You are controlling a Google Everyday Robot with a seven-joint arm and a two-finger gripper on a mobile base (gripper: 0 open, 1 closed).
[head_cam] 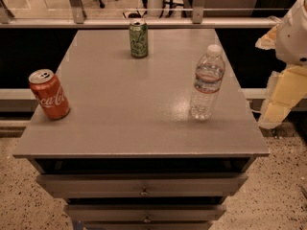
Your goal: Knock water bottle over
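Note:
The water bottle [206,83] is clear ribbed plastic with a white cap and a pale label with a red band. It stands upright on the right side of the grey table [134,109], near the right edge. My gripper [281,97] hangs off the table's right side, beyond the edge and to the right of the bottle, apart from it. It holds nothing that I can see. Part of the arm is cut off by the picture's right edge.
A red Coca-Cola can [49,94] stands at the table's left edge. A green soda can [138,39] stands at the far middle. Drawers [144,186] sit under the tabletop at the front. A railing and glass panel [144,13] run behind the table.

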